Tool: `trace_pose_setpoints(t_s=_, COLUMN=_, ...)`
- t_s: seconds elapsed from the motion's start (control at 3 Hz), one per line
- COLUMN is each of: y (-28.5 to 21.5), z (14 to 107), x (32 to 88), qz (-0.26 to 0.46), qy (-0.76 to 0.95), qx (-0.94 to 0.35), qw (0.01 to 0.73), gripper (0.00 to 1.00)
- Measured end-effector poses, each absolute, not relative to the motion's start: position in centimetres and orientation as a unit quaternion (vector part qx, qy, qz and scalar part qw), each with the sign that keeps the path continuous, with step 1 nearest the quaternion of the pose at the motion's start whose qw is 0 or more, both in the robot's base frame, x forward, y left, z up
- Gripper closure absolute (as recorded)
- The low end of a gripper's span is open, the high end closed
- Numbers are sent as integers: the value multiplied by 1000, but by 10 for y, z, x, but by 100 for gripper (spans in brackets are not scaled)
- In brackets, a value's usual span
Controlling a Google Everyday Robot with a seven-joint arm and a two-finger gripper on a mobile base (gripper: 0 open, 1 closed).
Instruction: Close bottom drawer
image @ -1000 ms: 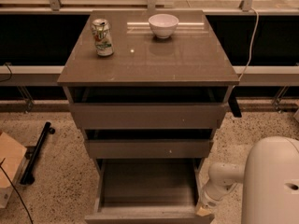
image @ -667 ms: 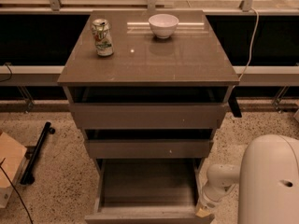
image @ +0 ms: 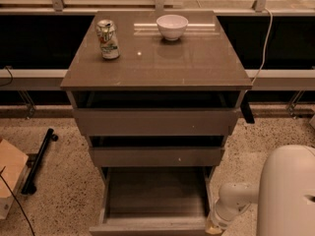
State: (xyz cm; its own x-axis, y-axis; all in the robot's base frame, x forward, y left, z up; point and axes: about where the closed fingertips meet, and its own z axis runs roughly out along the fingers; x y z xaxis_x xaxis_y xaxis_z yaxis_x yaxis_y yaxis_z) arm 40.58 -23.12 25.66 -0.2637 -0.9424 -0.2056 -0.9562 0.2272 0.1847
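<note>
The bottom drawer (image: 156,194) is the lowest grey-taupe box of the cabinet (image: 156,77). It stands pulled far out toward me, and its empty floor shows. Its front runs along the lower edge of the view. My gripper (image: 215,227) is at the end of the white arm (image: 236,200), low at the drawer's right front corner. It appears to touch that corner. The middle drawer (image: 156,156) and the top drawer (image: 155,122) above it stand slightly out.
A drink can (image: 108,39) and a white bowl (image: 172,26) stand on the cabinet top. A black rod (image: 38,160) and a cardboard box (image: 11,173) lie on the speckled floor to the left. My white body (image: 288,195) fills the lower right.
The arm has shifted very slightly at the drawer's right front corner. The drawer looks as far out as before.
</note>
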Motion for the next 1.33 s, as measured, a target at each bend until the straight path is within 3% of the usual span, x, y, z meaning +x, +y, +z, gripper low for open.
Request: trace_pose_setpoints(t_s=1.33, y=-244, z=188, x=397, qz=187, qy=791, qx=-582, qw=19, gripper=100)
